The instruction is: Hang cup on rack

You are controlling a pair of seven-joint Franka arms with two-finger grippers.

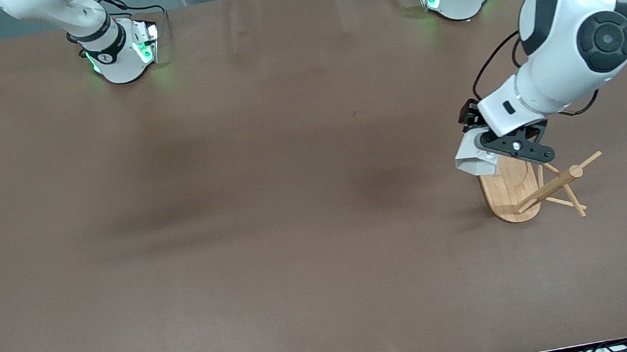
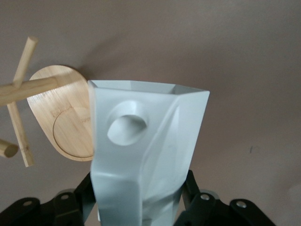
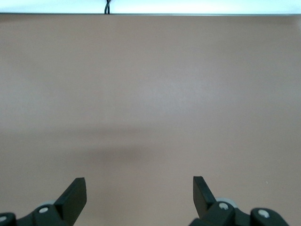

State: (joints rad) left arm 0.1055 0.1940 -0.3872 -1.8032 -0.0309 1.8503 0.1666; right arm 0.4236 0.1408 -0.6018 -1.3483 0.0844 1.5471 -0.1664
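A brown table (image 1: 268, 210) fills the front view from edge to edge, with a strip of grey floor along the top of the frame and cables along the bottom edge. The left arm, rooted at the upper right of the frame, is bent down toward the right-hand part of the picture; no lettering on it can be read. The rack (image 1: 532, 189) is seen at the lower right, its oval bamboo base flat on the table with the long axis running up and down the frame; the post and thin pegs appear to lean toward the right edge. A faint round mark on the base is seen in the left wrist view, but no writing can be made out. The left gripper (image 1: 486, 150) is held over the upper end of the base, clamped on the cup (image 1: 474, 159), whose rim is pointed toward the lower left of the frame; part of the cup is hidden by the black fingers. The cup's round hole is visible in the left wrist view. The right gripper (image 3: 139, 195) is cut off in the front view and is moving with jaws spread wide, holding nothing.
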